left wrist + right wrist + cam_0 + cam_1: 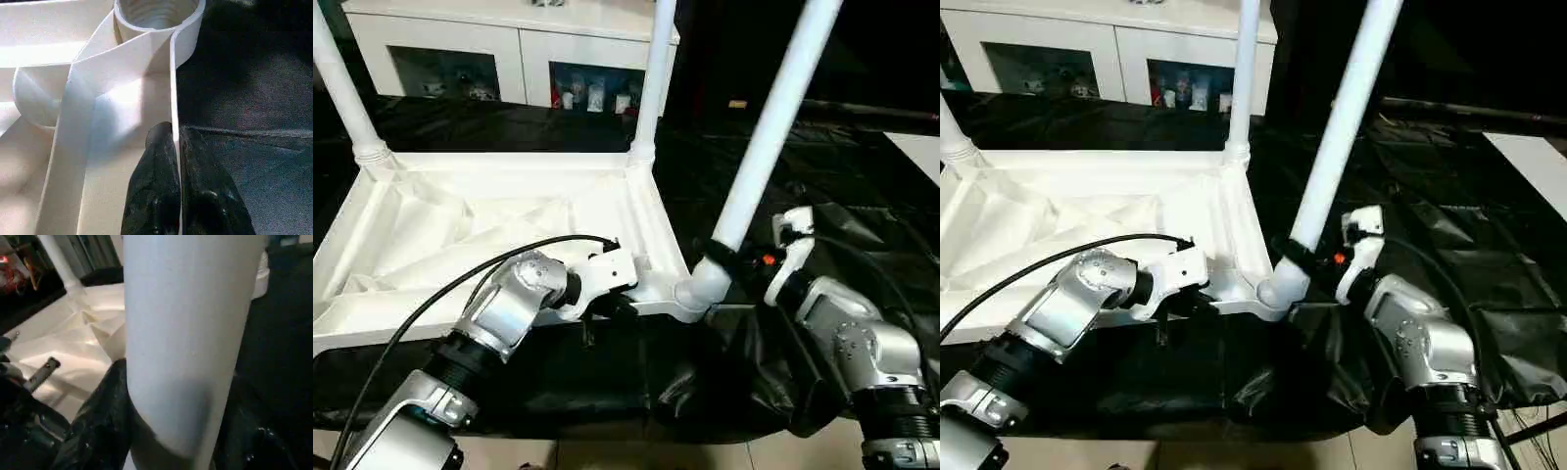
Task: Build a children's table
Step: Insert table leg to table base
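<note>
Our white table top (499,220) lies upside down on black sheeting (862,186), ribs up, with legs standing in its corner sockets. Our left gripper (176,161) pinches its near rim; our right gripper (729,257) clasps the tilted near-right leg (773,122).

We note smooth, faintly glossy plastic on the white rectangular ribbed tabletop (460,225) and white tapered tube leg (773,117); crinkled shiny black sheeting (862,206) beneath.

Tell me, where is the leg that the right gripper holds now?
In the left eye view the leg stands tilted at the tabletop's near right corner, its foot at that corner's socket, with the right gripper clamped just above.
</note>
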Robot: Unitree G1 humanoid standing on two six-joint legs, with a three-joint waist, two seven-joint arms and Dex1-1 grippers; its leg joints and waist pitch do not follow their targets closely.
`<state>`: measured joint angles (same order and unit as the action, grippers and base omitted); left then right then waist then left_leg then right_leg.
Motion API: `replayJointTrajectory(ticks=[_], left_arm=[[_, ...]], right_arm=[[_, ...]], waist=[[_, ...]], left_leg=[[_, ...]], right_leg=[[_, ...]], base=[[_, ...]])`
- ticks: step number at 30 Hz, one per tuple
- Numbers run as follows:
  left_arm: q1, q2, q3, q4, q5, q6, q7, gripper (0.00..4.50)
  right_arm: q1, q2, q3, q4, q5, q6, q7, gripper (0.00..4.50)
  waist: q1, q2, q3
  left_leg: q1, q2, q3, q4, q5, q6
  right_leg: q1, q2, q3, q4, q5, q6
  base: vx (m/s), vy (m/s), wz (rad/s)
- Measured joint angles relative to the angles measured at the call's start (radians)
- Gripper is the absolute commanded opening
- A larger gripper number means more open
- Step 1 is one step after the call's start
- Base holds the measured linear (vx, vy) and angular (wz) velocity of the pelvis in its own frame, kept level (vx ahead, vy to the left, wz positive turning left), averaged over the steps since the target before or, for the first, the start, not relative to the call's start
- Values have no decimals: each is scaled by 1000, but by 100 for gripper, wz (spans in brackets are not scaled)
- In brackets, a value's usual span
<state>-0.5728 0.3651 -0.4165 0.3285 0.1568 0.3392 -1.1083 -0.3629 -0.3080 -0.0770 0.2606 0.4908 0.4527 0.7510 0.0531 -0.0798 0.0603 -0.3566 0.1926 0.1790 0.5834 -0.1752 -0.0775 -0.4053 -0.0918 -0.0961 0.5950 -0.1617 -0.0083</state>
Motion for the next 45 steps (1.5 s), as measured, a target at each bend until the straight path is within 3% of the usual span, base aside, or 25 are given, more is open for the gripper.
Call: replayJointTrajectory(ticks=[11, 16, 27, 37, 45], left_arm=[[1, 11, 2, -1, -9, -31, -20, 0], [-7, 16, 3, 0, -15, -35, -25, 0], [-18, 8, 3, 16, -16, -45, -22, 0], [-18, -15, 11, 45, -30, -87, 2, 0], [-19, -15, 12, 66, -30, -115, 10, 0]], right_arm=[[-36, 21, 17, 38, -9, -20, 30, 185], [-30, 19, 34, 38, -8, 18, 52, 185], [-28, 11, 29, 35, -8, 23, 67, 184], [19, 65, -48, 97, 27, -84, 57, 184], [71, 109, -55, 90, 14, -207, 41, 184]], waist=[[2, 2, 5], [2, 2, 12], [2, -2, 15], [5, 2, 16], [6, 5, 15]], left_leg=[[1, 0, 0, -6, 0, 0], [-1, -1, 0, -9, 0, 0], [-1, -2, 0, -20, 0, 0], [-2, -3, 0, -20, 0, 0], [-2, -3, 0, -21, 0, 0]], right_leg=[[-1, 0, -1, -1, 0, 0], [-3, 0, -1, -4, -1, 1], [-3, 0, -3, -17, -1, 1], [-1, 0, -2, -19, -1, 1], [1, 0, -3, -21, -1, 1]], base=[[0, 0, 0], [0, 0, 0], [0, 0, 0], [0, 0, 0], [0, 0, 0]])
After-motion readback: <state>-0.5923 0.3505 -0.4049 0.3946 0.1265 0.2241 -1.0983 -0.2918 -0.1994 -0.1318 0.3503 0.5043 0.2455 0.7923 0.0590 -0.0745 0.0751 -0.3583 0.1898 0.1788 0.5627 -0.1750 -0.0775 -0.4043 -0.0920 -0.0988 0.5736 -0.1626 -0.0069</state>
